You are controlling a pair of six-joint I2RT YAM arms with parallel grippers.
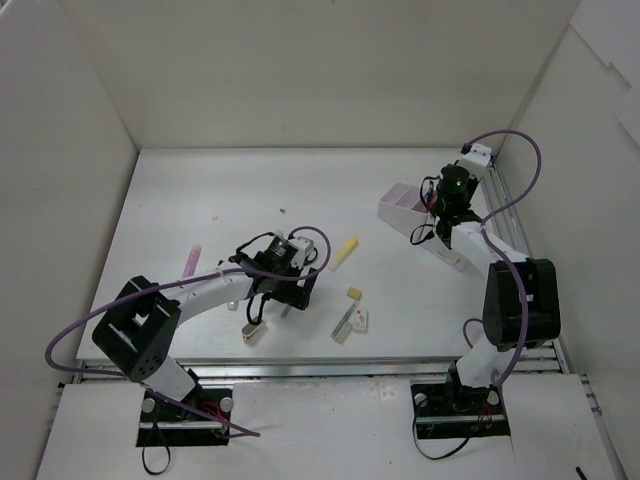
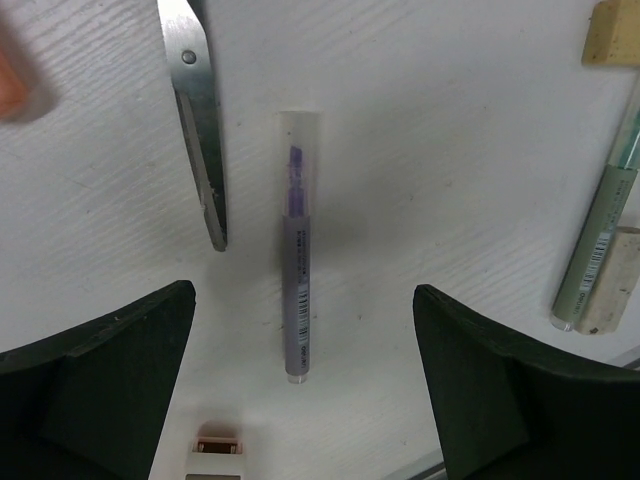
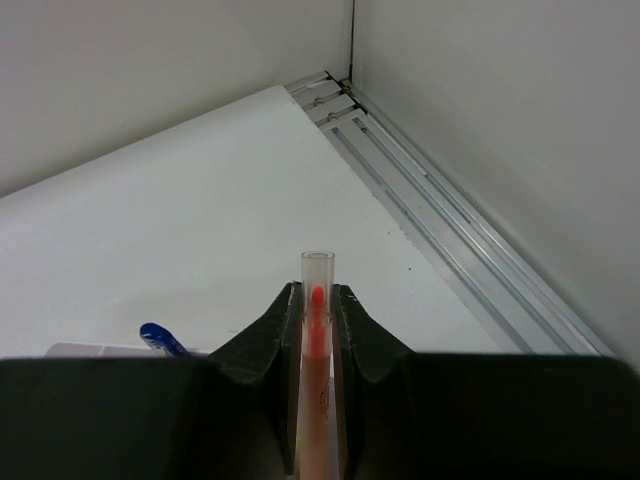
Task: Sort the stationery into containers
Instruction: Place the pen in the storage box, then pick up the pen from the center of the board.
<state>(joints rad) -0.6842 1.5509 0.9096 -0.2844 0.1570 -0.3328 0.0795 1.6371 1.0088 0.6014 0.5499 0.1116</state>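
Left gripper [image 2: 302, 300]: we see its two black fingers [image 2: 100, 380] spread wide apart, with nothing gripped.
Purple marker: a slim purple marker with a clear cap [image 2: 298, 260] lies flat on the white table [image 1: 200, 200]. It sits in the gap between the left fingers, running lengthwise along it and touching neither one. Its capped end points away from the wrist camera.
Scissors: the steel blades of the scissors [image 2: 200, 120] lie just to one side of the purple marker's capped end, tips towards the gripper and beyond the fingertips.
Pale-green marker: a pale-green marker with a barcode label [image 2: 598, 230] lies outside the other finger, with a small beige eraser [image 2: 612, 285] against it.
Second eraser: another small beige eraser [image 2: 610, 35] lies farther out on that side.
Right gripper [image 3: 316, 310]: we see its fingers closed tight on an orange marker with a clear cap [image 3: 317, 275]. The capped tip juts out past the fingertips.
White plastic tray [image 1: 400, 215]: it stands at the far right of the table, and in the top view the right gripper hangs over it.
Blue pen end [image 3: 160, 338]: it shows just beside the right fingers, and we cannot tell which compartment it is in.
Yellow marker [image 1: 345, 252]: it lies on the table between the two arms.
Pink marker [image 1: 190, 260]: it lies well to the left of the left gripper.
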